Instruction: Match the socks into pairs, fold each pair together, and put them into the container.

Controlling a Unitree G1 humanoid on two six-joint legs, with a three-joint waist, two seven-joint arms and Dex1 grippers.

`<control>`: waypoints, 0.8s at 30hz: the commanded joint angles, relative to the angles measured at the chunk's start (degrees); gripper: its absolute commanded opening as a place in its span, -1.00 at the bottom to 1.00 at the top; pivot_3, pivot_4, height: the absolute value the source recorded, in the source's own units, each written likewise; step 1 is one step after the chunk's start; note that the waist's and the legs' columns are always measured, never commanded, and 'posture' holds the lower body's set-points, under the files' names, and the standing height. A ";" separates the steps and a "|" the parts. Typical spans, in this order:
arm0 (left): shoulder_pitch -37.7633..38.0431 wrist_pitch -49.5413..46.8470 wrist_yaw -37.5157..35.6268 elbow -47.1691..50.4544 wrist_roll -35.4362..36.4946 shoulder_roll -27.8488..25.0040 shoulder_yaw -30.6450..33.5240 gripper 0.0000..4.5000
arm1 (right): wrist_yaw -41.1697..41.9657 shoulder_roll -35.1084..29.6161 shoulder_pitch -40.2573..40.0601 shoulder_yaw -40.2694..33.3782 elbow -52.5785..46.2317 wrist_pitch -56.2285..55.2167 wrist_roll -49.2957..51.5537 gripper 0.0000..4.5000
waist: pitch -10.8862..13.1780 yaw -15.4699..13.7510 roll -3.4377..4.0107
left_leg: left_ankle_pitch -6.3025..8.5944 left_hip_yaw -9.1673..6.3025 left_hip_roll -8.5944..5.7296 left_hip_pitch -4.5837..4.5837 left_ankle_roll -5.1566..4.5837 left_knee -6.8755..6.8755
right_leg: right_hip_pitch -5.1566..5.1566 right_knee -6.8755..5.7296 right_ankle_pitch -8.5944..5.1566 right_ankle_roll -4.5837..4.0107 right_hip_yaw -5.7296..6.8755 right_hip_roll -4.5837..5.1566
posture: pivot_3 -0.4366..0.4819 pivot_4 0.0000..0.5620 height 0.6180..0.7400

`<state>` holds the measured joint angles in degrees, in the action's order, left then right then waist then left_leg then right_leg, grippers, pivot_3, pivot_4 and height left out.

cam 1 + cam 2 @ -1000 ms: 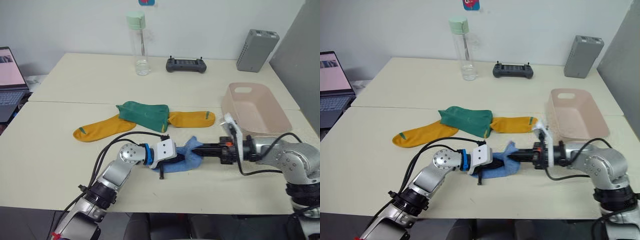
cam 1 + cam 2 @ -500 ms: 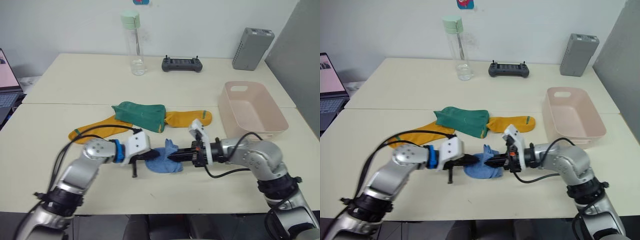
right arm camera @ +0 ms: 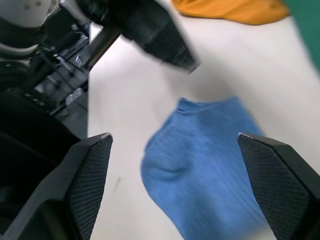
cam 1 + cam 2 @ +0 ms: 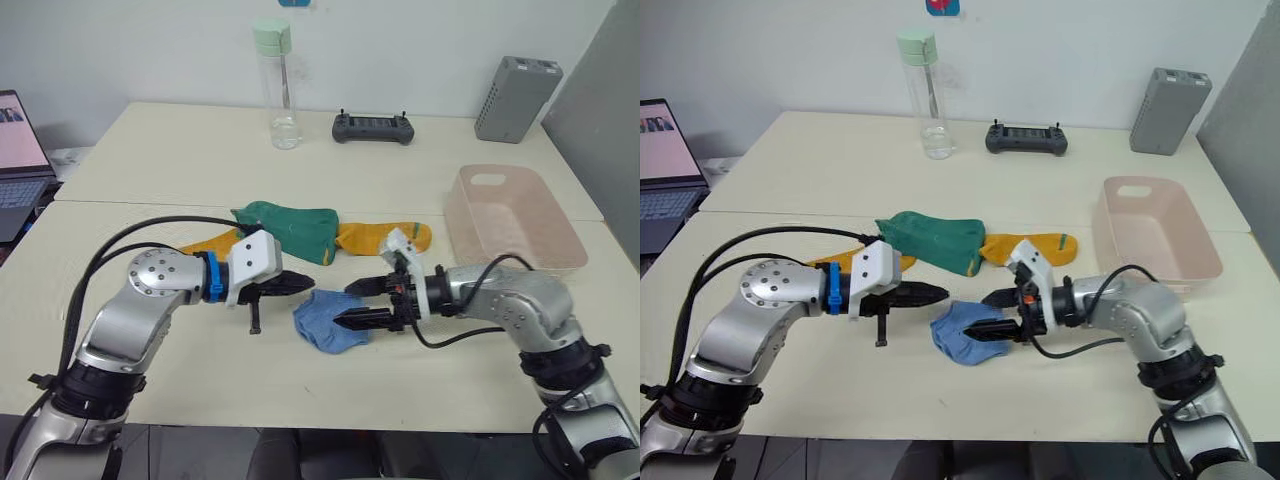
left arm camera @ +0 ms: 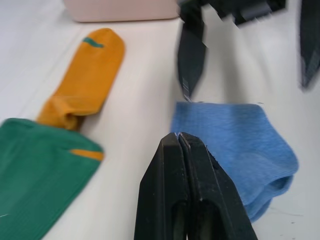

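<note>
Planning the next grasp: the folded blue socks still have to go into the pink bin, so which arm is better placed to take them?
Probably the right. Its end effector is open and straddles the blue socks, and the pink bin lies on that side. The left end effector is shut, short of the socks and farther from the bin.

You've got a cream table (image 4: 150, 380) w/ a seam running across it just behind the front half. At the far edge, a clear bottle (image 4: 279, 88) w/ pale green cap stands upright. Just beside it toward the right lies a black handheld controller (image 4: 372, 128), flat on the top. Further right, a grey ribbed box (image 4: 512, 98) stands upright near the back corner. On your far left, an open laptop (image 4: 18, 150) sits at the edge, screen lit.
</note>
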<state>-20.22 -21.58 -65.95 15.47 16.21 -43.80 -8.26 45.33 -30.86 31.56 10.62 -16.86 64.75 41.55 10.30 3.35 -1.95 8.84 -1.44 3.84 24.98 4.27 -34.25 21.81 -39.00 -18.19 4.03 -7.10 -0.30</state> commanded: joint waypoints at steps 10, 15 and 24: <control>7.12 13.58 -0.48 -5.68 -12.92 -4.91 -7.91 -1.00 | -4.87 1.75 -5.71 2.32 2.74 1.12 -3.93 0.80 | -0.01 0.28 0.00 | -0.01 0.04 0.02 -0.01 -0.01 0.08 | 0.12 -0.04 -0.02 -0.04 -0.06 -0.02 | -0.05 -0.47 1.00; 7.71 12.77 0.62 -5.60 -11.85 -4.08 -6.94 -1.00 | -4.82 7.63 -2.77 4.61 7.40 1.44 -4.74 0.80 | -0.05 0.77 0.01 | -0.01 0.06 0.06 -0.14 -0.01 0.09 | 0.02 -0.06 -0.02 -0.04 -0.07 -0.04 | -0.05 -0.47 1.00; 8.36 11.92 2.68 -5.26 -11.93 -3.51 -5.81 -1.00 | -3.59 13.07 1.03 6.46 11.56 0.33 -5.69 0.53 | -0.05 1.22 0.02 | -0.01 0.03 0.06 -0.13 -0.01 0.08 | 0.00 -0.05 0.01 -0.02 -0.05 -0.06 | -0.05 -0.47 1.00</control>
<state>-12.79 -8.33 -64.22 11.44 5.38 -47.22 -14.61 40.80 -17.61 32.09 17.04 -4.64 66.41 36.34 10.25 4.57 -1.93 8.83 -1.41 3.90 24.85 4.26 -34.17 21.80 -39.06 -18.18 4.01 -7.15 -0.36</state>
